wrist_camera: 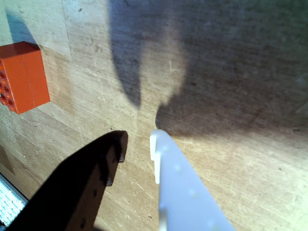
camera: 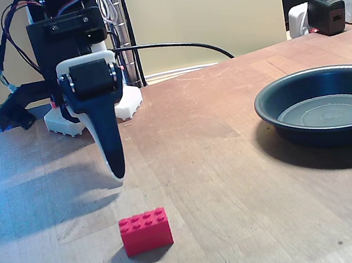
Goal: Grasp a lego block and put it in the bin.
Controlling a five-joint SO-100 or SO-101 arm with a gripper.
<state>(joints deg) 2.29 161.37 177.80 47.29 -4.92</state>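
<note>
The lego block (camera: 145, 231), a small red studded brick, lies on the wooden table near the front edge in the fixed view. In the wrist view the lego block (wrist_camera: 21, 77) sits at the far left, well clear of the fingers. My gripper (camera: 119, 178) points down and hangs above the table, behind the block and a little to its left. In the wrist view the gripper (wrist_camera: 138, 139) shows a black finger and a white finger with a narrow gap of bare wood between the tips, holding nothing. The bin (camera: 275, 115), a shallow dark round pan, rests at the right with nothing in it.
The arm's base (camera: 91, 112) stands at the back left with cables behind it. A black cable (camera: 182, 44) runs along the back edge. Power adapters (camera: 328, 11) sit at the back right. Open tabletop lies between block and bin.
</note>
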